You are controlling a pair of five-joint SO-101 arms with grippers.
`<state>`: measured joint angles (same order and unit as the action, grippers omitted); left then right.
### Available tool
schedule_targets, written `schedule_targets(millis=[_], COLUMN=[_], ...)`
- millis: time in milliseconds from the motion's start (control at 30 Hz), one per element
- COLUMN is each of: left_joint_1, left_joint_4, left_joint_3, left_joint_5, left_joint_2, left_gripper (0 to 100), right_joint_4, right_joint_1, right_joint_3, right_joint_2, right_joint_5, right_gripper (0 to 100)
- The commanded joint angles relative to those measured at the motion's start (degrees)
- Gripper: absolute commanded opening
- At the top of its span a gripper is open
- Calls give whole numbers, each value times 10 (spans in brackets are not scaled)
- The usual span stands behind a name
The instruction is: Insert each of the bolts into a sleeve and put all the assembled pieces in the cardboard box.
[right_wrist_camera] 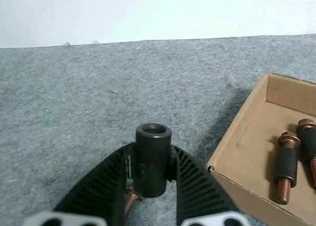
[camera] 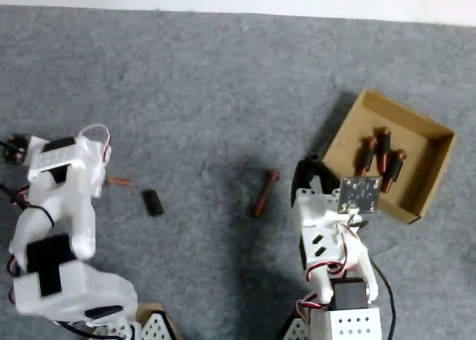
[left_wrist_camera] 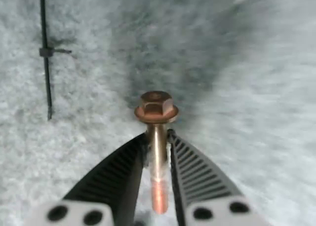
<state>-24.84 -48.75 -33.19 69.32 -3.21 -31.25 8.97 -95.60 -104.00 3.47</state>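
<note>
no text, label, number or sign can be read on anything here.
</note>
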Motion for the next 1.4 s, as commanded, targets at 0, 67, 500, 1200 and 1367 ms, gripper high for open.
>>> schedule_targets(millis=[0,67,500,1200,1367], left_joint_1=[29,57,276,415,462], left_joint_4=[-59,-91,-81,131,132], left_joint_3=[46,44,-82,-440,-472], left_joint_5=[2,1,-100,-113,-155], left_joint_2=[-102,-155,-482,-859,-910], left_gripper=[5,5,5,5,5], right_joint_4=[1,1,3,-23,-33], right_joint_1=[34,58,225,273,274], right_joint_3=[-66,-66,-66,-66,-66], right_joint_2=[-9,-11,-12,-7,-7], right_joint_5=[-7,-7,-93,-235,-241], right_gripper=[9,9,5,5,5])
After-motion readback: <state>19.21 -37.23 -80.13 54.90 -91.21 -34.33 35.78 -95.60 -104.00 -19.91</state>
